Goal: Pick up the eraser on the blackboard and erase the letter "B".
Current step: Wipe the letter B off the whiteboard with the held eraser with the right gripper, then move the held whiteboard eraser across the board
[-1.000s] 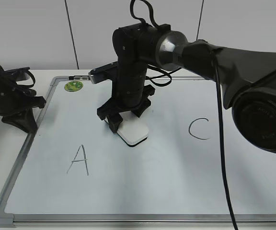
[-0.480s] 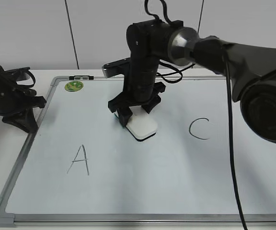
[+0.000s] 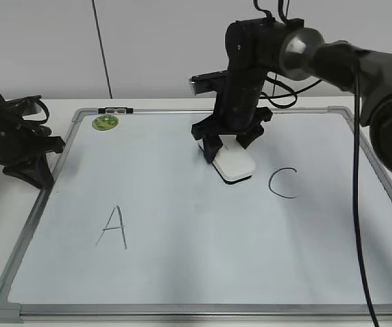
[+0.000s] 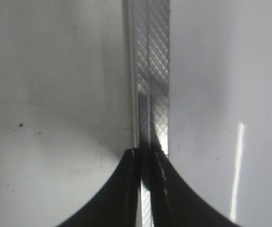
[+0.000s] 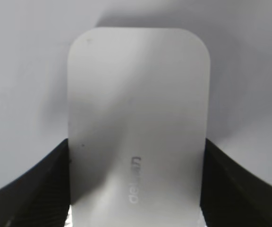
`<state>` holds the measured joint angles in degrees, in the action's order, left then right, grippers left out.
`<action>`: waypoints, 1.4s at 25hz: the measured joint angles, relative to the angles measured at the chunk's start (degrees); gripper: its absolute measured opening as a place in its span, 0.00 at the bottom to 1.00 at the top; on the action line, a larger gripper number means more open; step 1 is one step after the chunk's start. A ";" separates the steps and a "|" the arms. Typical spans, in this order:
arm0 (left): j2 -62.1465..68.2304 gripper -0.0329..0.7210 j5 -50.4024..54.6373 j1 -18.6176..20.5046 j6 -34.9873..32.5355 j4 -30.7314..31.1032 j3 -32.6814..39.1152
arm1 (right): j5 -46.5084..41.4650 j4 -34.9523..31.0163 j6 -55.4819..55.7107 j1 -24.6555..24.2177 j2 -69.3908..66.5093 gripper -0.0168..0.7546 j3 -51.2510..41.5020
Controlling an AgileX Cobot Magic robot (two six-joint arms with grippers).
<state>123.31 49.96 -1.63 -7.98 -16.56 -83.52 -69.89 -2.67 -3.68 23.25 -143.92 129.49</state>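
The blackboard (image 3: 203,272) is a large pale whiteboard with a grey frame, lying flat on the table. My right gripper (image 3: 229,148) is shut on the white eraser (image 3: 235,166), which sits on the board's middle, just left of the drawn "C" (image 3: 282,182). In the right wrist view the eraser (image 5: 138,123) fills the space between both fingers. A drawn "A" (image 3: 113,227) is at the lower left. No letter "B" shows on the board. My left gripper (image 3: 38,176) rests at the board's left frame; in the left wrist view its jaws (image 4: 148,153) are closed over the frame strip (image 4: 152,71).
A round green sticker (image 3: 105,122) sits in the board's far left corner. A small black clip (image 3: 115,110) lies on the far frame. The right arm's cables (image 3: 284,95) hang over the board's right side. A white wall stands behind the table.
My right gripper has slid the eraser to the right and slightly away across the board, from the centre-left toward the "C". The left arm has not moved.
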 joint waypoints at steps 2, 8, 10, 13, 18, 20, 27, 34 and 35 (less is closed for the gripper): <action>0.00 0.08 0.00 0.00 0.00 0.00 0.00 | 0.03 0.00 0.11 -0.72 0.00 0.71 0.00; 0.00 0.08 0.00 0.00 0.00 -0.03 0.00 | 0.03 0.74 0.24 -1.08 0.64 0.71 0.11; 0.00 0.08 0.11 0.00 0.00 -0.03 0.00 | -0.49 2.22 0.24 -1.35 1.26 0.71 0.11; 0.00 0.08 0.11 0.09 0.00 -0.03 0.00 | -0.73 2.98 0.24 -1.86 4.68 0.71 0.00; 0.00 0.08 0.11 0.09 0.00 -0.03 0.00 | -0.81 3.84 0.24 -1.95 12.55 0.71 -2.38; 0.00 0.08 0.11 0.09 0.00 -0.03 0.00 | -0.81 4.80 0.24 -1.95 15.02 0.71 -5.60; 0.10 0.08 0.11 0.09 0.00 -0.03 0.00 | -0.81 10.45 0.47 -3.43 25.50 0.71 -24.10; 0.09 0.08 0.11 0.09 0.00 -0.03 0.00 | 3.25 9.62 3.30 -12.65 33.99 0.71 -41.12; 0.09 0.08 0.11 0.09 0.00 -0.03 0.00 | 3.94 9.47 3.68 -14.15 34.71 0.71 -42.84</action>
<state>123.40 50.07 -1.54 -7.98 -16.59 -83.52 -65.94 6.80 0.00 9.10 -109.21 86.65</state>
